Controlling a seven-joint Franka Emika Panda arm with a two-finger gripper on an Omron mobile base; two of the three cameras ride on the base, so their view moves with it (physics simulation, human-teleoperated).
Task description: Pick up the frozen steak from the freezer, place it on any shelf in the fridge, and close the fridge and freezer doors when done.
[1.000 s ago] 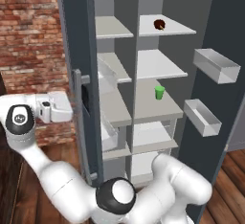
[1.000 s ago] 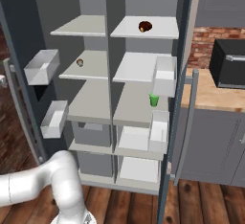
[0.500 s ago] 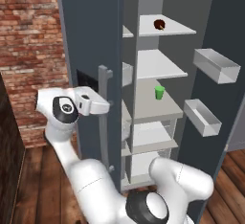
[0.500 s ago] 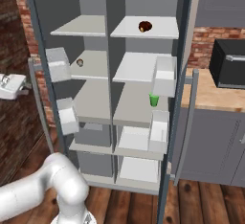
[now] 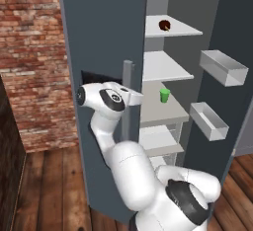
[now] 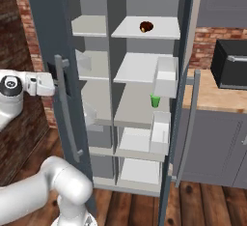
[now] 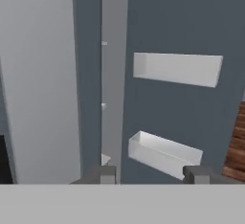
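The frozen steak point(image 5: 164, 25) point(image 6: 146, 26) lies on the top shelf of the fridge point(image 6: 144, 68), the right-hand column. The freezer point(image 6: 91, 27) is the left column. Its door point(image 5: 101, 37) point(image 6: 48, 36) stands swung partway across it. My gripper point(image 5: 136, 98) point(image 6: 49, 84) point(image 7: 151, 175) presses against that door's outer face beside the bar handle point(image 5: 127, 101) point(image 6: 67, 111). The gripper is open, with nothing between the fingertips point(image 7: 106, 174). The fridge door point(image 5: 232, 52) point(image 6: 185, 51) stands wide open on the right.
A small green cup point(image 5: 164, 95) point(image 6: 155, 101) sits on a middle fridge shelf. White bins point(image 5: 223, 67) point(image 6: 166, 77) point(image 7: 177, 69) hang inside the fridge door. A black microwave point(image 6: 231, 63) stands on the wooden counter point(image 6: 212, 97) at right; a brick wall point(image 5: 34, 52) is at left.
The freezer door has swung a good way toward closing, with my arm following it inward. The fingers are wide apart. Steak and cup have not moved.
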